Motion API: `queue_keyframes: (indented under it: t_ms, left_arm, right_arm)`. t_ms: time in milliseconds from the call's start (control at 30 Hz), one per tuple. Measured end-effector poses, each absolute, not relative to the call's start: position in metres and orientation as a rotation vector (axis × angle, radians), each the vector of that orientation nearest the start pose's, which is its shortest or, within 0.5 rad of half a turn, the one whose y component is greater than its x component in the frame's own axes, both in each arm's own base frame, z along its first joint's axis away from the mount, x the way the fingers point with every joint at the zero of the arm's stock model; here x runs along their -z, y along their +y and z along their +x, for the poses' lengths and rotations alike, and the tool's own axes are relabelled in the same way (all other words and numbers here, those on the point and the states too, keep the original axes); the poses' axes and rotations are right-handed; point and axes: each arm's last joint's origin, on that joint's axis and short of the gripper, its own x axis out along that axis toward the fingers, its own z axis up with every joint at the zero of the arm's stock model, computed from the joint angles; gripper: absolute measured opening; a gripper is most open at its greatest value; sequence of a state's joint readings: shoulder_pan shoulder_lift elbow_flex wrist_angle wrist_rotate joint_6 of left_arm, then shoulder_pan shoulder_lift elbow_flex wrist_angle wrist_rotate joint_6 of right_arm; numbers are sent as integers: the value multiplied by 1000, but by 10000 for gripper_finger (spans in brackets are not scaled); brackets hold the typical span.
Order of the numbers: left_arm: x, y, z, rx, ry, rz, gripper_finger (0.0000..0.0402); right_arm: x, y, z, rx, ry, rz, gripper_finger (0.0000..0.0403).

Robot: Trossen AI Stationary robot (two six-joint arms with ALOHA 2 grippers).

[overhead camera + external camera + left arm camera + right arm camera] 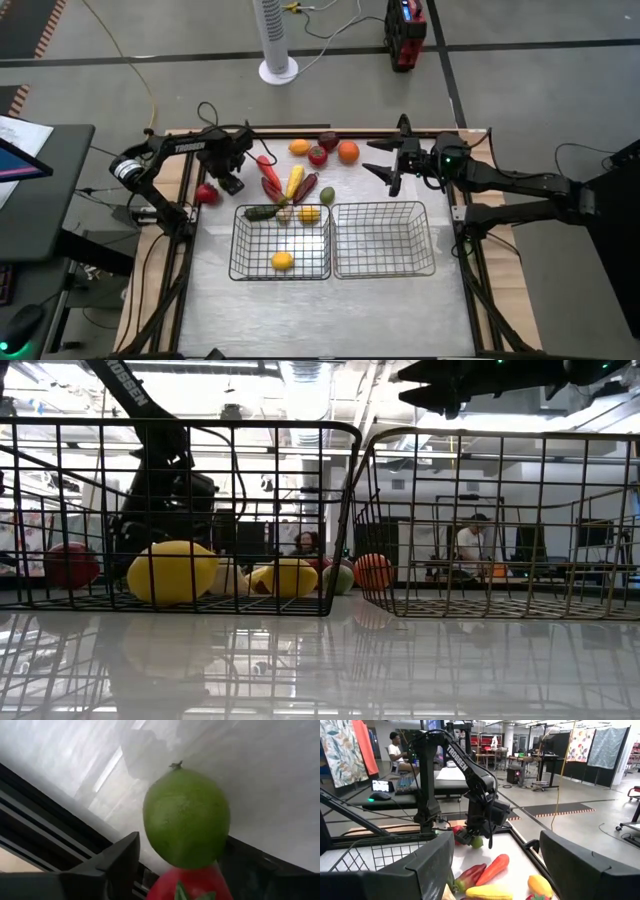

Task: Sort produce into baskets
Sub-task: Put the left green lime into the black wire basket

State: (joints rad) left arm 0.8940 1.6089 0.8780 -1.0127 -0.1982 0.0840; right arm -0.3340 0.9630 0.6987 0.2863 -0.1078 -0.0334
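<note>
The left gripper (229, 172), closing on a round green toy fruit (186, 817), sits behind the left grey wire-mesh basket (240, 262); the right gripper (385, 160) hangs with fingers apart.

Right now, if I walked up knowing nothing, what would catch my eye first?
Probably the left tool at the table's back left, closing on a green round fruit. Next, the bright produce pile behind two wire baskets, the left one holding a yellow fruit. The right tool hovers open.
</note>
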Motion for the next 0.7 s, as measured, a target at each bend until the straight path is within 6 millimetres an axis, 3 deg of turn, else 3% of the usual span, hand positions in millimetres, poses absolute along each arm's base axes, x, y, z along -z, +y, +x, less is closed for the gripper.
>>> queue_keyframes:
  t_ms: [233,400,533,700]
  left_arm:
    - [-154,190,146,-691,1705,-534,170]
    - [-163,193,149,-676,1676,-533,155]
    - [-181,196,156,-658,1611,-516,157]
    - [-221,197,169,-605,1424,-498,157]
  right_arm:
    - [-316,-68,207,227,-17,-38,320]
    - [-316,-68,207,227,-16,-39,320]
    - [-316,-69,207,227,-14,-39,320]
    - [-316,-69,207,227,-13,-38,320]
